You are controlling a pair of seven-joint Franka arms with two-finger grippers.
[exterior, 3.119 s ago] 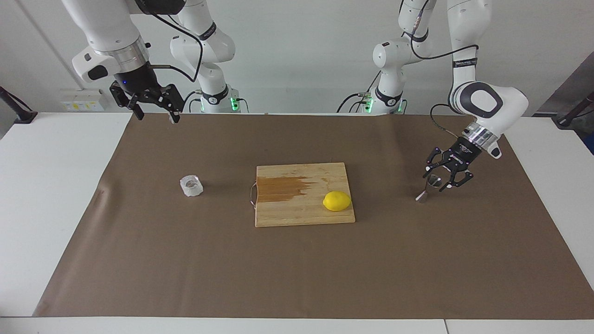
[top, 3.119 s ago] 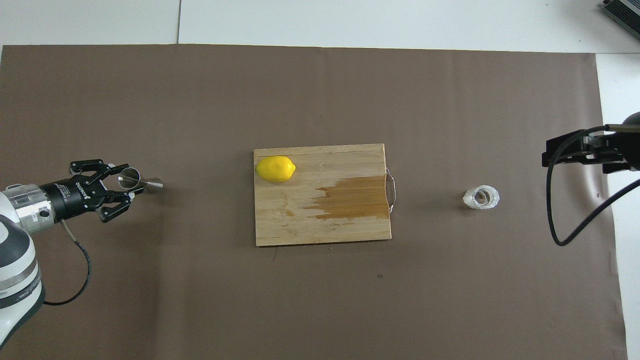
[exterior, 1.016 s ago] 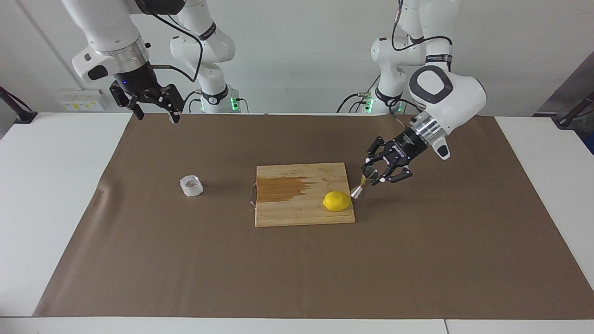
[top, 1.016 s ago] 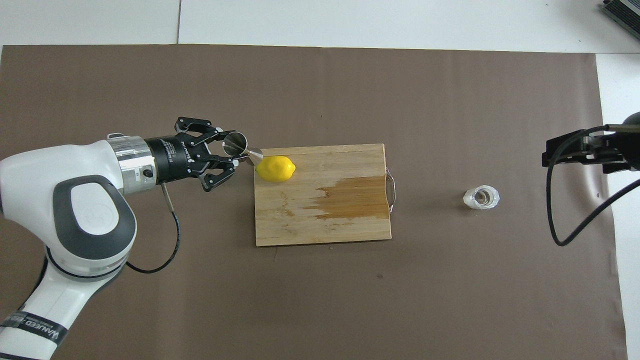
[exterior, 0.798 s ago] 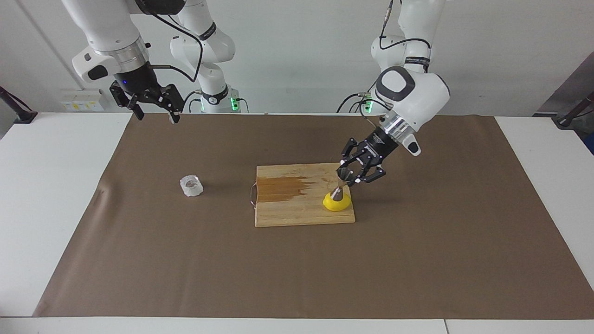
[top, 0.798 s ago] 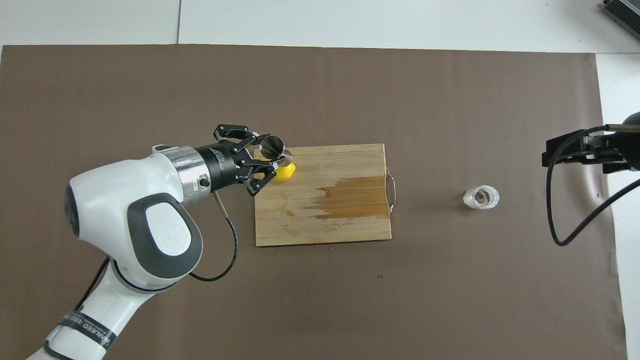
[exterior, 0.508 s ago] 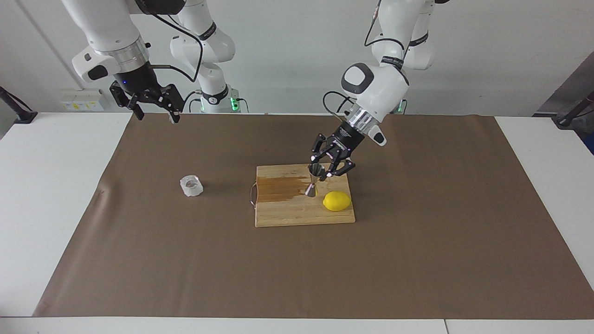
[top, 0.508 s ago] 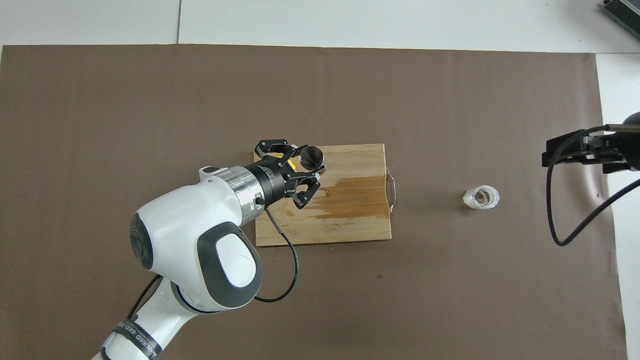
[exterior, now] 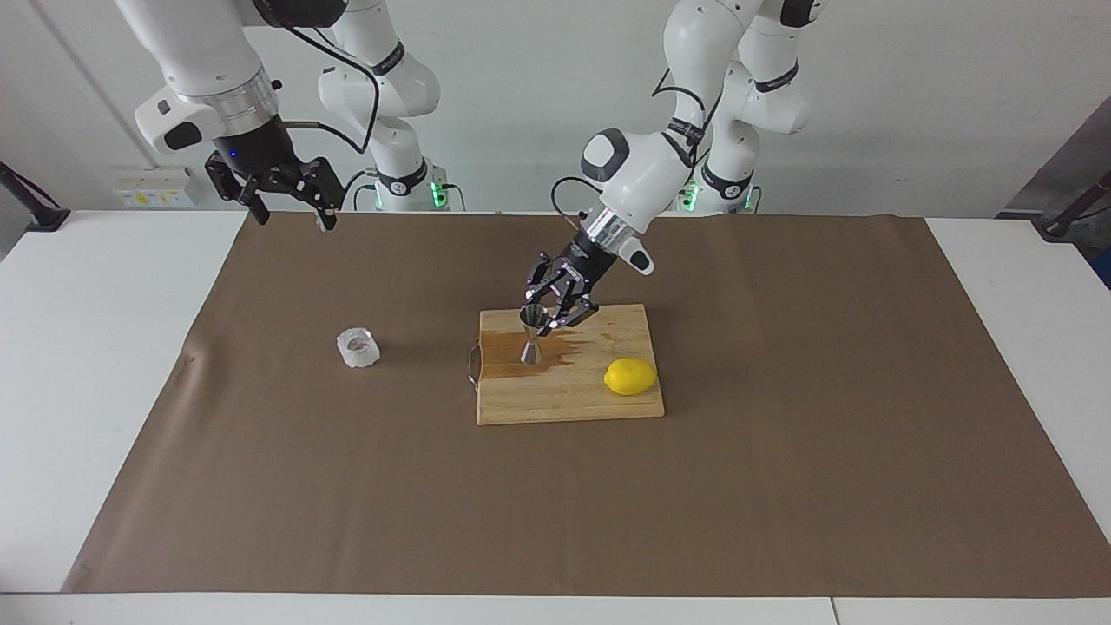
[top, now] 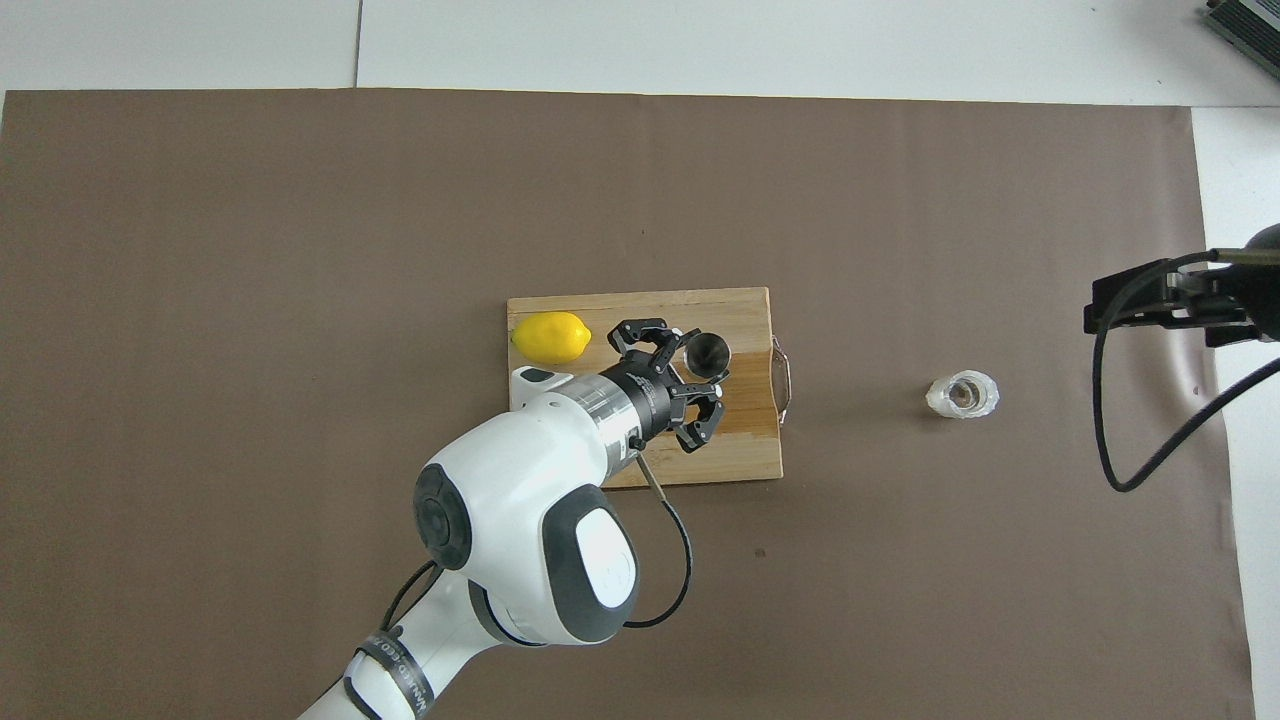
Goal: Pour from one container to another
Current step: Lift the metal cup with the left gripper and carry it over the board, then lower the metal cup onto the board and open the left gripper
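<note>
Standing upright over cutting board (exterior: 555,404), jigger (exterior: 531,334) mouth up, left jaws clenched on it; right jaws released

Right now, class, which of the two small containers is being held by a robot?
The steel jigger, gripped by the left gripper over the cutting board; the glass cup sits alone.

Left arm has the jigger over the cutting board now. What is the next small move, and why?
Probably set the jigger down on the cutting board. The left gripper is shut on the jigger, upright over the cutting board's stained part, while the cup sits on the brown paper toward the right arm's end. The right gripper waits open, up near its base.
</note>
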